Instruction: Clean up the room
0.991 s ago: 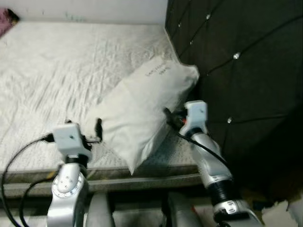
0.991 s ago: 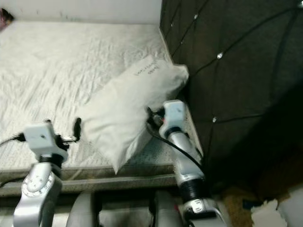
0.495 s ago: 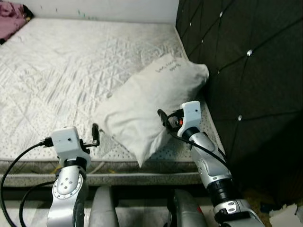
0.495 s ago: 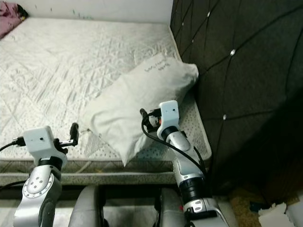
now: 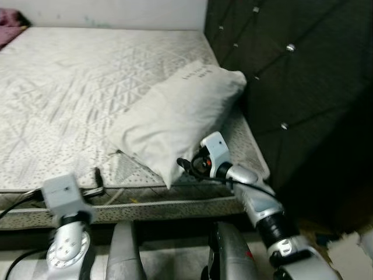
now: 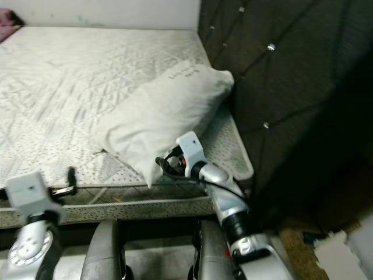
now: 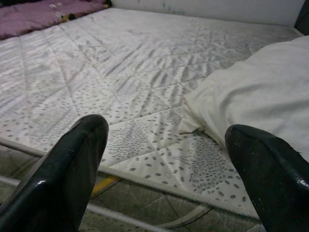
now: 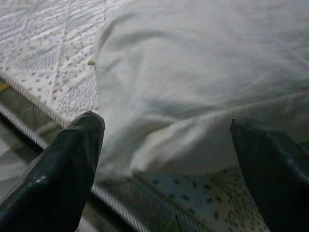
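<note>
my right gripper hangs with its two black fingers spread wide apart, framing a white pillow that lies on a spotted mattress. the pillow's lower corner sags over the mattress's corded edge, just ahead of the fingertips. i cannot tell whether either finger touches the fabric.

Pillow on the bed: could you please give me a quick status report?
Left gripper open, off mattress edge. Right gripper open at pillow's near corner, not gripping. Pillow lies against headboard.
</note>
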